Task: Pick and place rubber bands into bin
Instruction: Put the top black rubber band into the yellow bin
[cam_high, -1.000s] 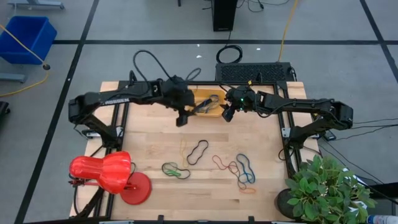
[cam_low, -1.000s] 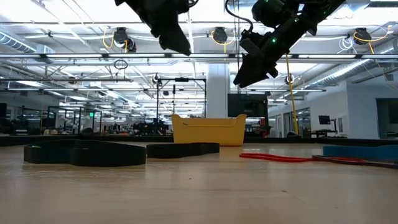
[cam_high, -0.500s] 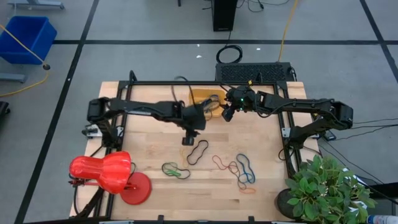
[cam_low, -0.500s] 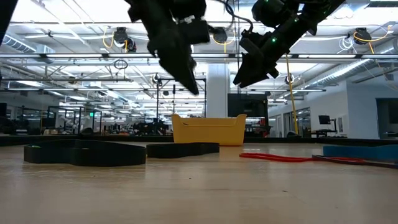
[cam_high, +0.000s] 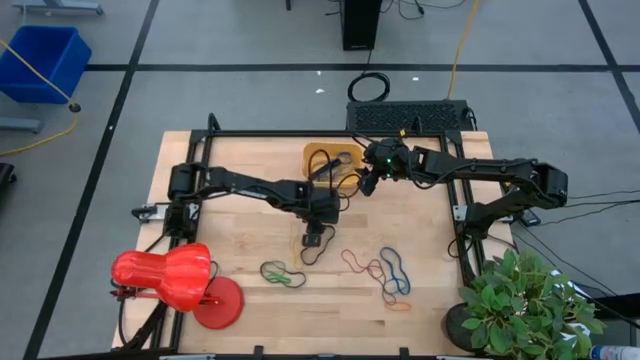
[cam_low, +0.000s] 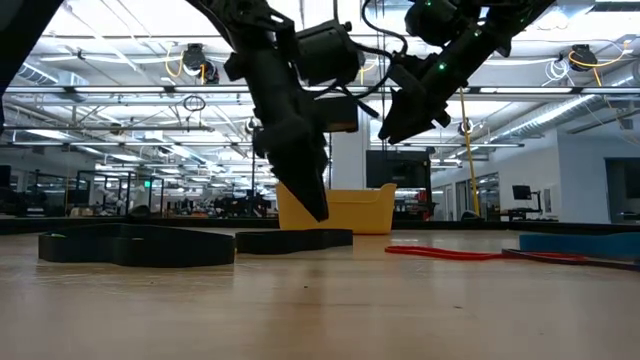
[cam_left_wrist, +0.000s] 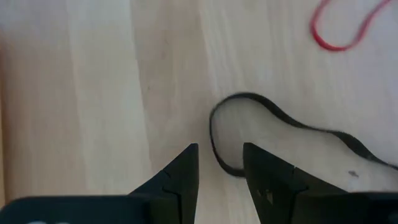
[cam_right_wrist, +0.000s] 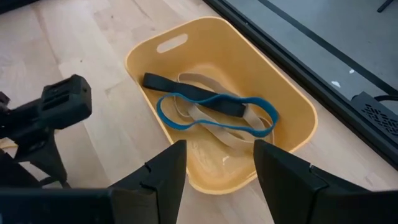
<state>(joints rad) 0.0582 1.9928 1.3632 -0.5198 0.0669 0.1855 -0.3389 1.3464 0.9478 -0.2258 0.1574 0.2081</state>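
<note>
Two fingers (cam_left_wrist: 186, 171) of left gripper (cam_left_wrist: 219, 168) apart, nothing clamped, straddling the near loop of the black rubber band (cam_left_wrist: 280, 134).

Positioned low over the worktop (cam_high: 240, 250) mid-area, just short of contact, presumably to pinch the flat-lying band's end. Red band (cam_left_wrist: 339, 28) well apart; green (cam_high: 282, 273), red and blue bands (cam_high: 392, 270) lying loose nearer the front edge. Right gripper (cam_right_wrist: 214, 168) parked above the bin (cam_right_wrist: 286, 99), fingers apart and empty, likely waiting clear. Bin at the far edge, holding blue, black and tan bands (cam_right_wrist: 214, 112).
</note>
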